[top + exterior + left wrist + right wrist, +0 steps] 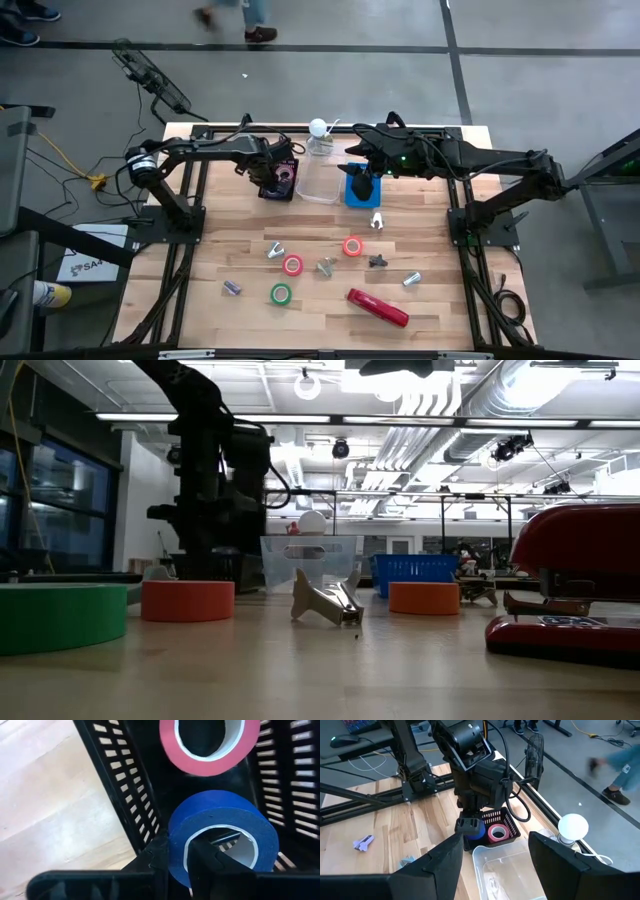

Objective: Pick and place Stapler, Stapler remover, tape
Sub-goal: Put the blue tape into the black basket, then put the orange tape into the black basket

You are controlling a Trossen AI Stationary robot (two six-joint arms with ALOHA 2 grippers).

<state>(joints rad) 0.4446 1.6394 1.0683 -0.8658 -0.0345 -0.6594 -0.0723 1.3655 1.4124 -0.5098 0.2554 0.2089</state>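
Note:
My left gripper (177,857) (272,172) points down into a black slotted basket (125,805) (278,183) and is shut on a blue-purple tape roll (220,815) (474,831). A pink roll (200,757) lies flat in the same basket. Lying flat on the wood are a red-orange roll (352,246), a second red-orange roll (292,265) and a green one (281,294). The red stapler (378,307) (575,585) lies near the table's near edge. My right gripper (495,870) (362,182) hangs open and empty over the blue basket (356,192) and the clear tub (505,870). My left gripper holds the blue-purple roll by its wall (176,842), one finger (200,857) inside the pale core and the other (157,857) outside. The fingers come from above, pointing down. The roll lies flat inside the basket; whether it rests on the basket's floor I cannot tell.
Several small metal staple removers (327,266) (276,250) (377,219) (325,600) are scattered between the rolls. A clear plastic tub (320,178) stands between the black and blue baskets, with a white bulb-like object (318,127) behind it. People walk on the floor beyond the far edge.

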